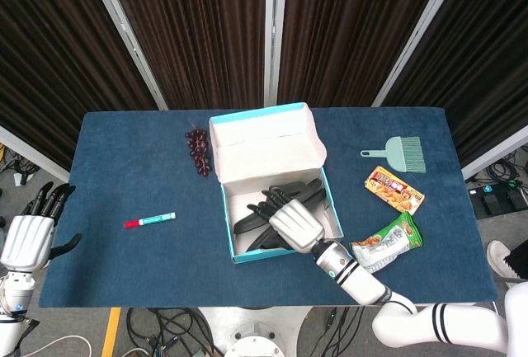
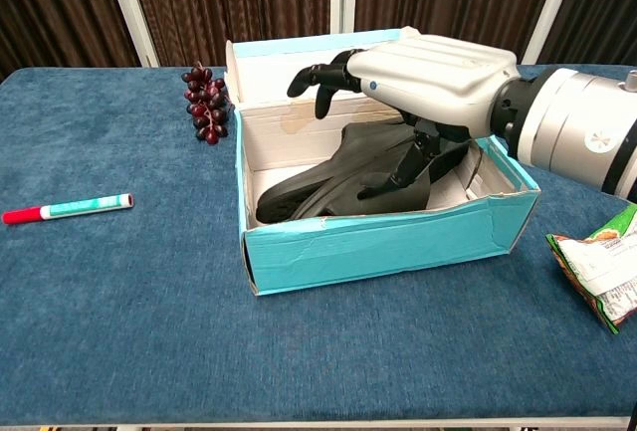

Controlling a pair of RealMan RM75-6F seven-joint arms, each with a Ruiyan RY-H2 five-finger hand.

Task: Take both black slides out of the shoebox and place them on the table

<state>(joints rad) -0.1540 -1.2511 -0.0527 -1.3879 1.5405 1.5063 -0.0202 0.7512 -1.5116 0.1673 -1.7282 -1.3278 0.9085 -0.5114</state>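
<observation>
Your right hand (image 2: 428,71) hovers over the shoebox (image 2: 378,242), fingers spread, thumb reaching toward the black slides (image 2: 348,177); contact unclear. Only the head view shows your left hand (image 1: 29,233), empty. Slides lie inside, lengthwise across the box.

Bright, even overhead light in both views, with only soft, short shadows under the shoebox (image 2: 378,242) and the marker (image 2: 68,208). Mild glare on the white shell of the right hand (image 2: 428,68); black slides (image 2: 348,177) dark, with little detail. Sharp focus throughout, no motion blur, slight bending at the edges of the head view.
</observation>
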